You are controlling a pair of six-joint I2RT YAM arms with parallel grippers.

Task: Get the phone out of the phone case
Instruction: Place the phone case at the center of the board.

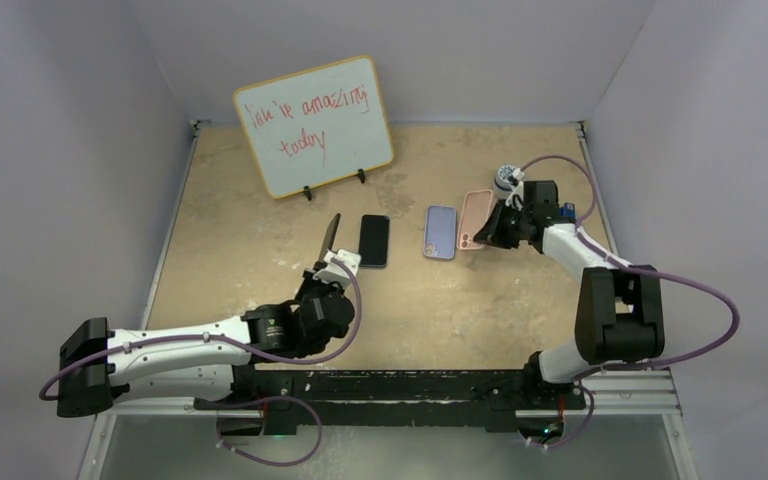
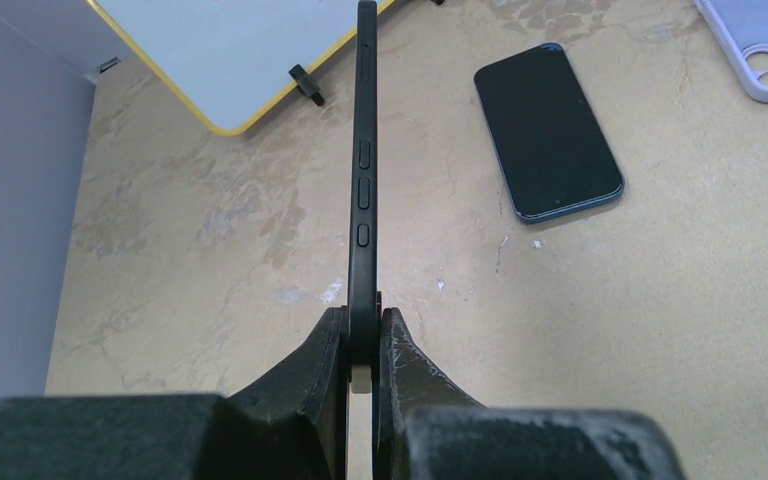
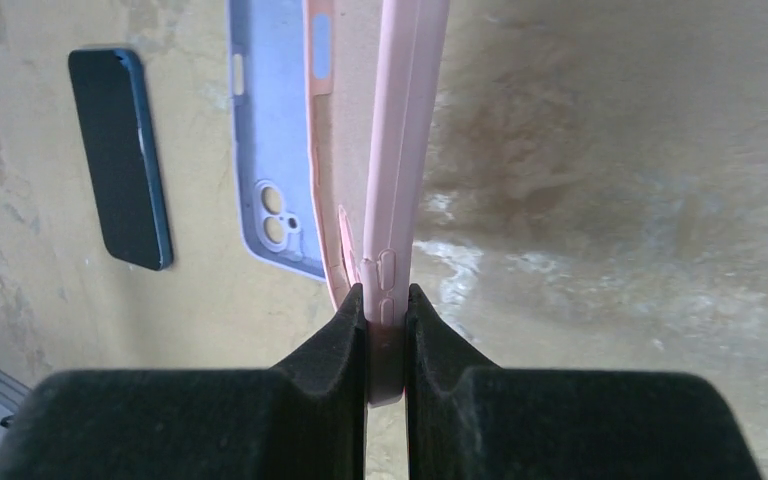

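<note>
One phone [image 1: 374, 240] lying flat, lilac case [image 1: 440, 232] nearby, whiteboard [image 1: 315, 125] behind

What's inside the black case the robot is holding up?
Only the side edge of the slim black phone case, with three buttons, shows. It is pinched between the left fingers. Its inside is hidden in every view, so I cannot tell.

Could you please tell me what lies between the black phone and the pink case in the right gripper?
A lilac phone case lies flat there, seen clearest in the top view.
</note>
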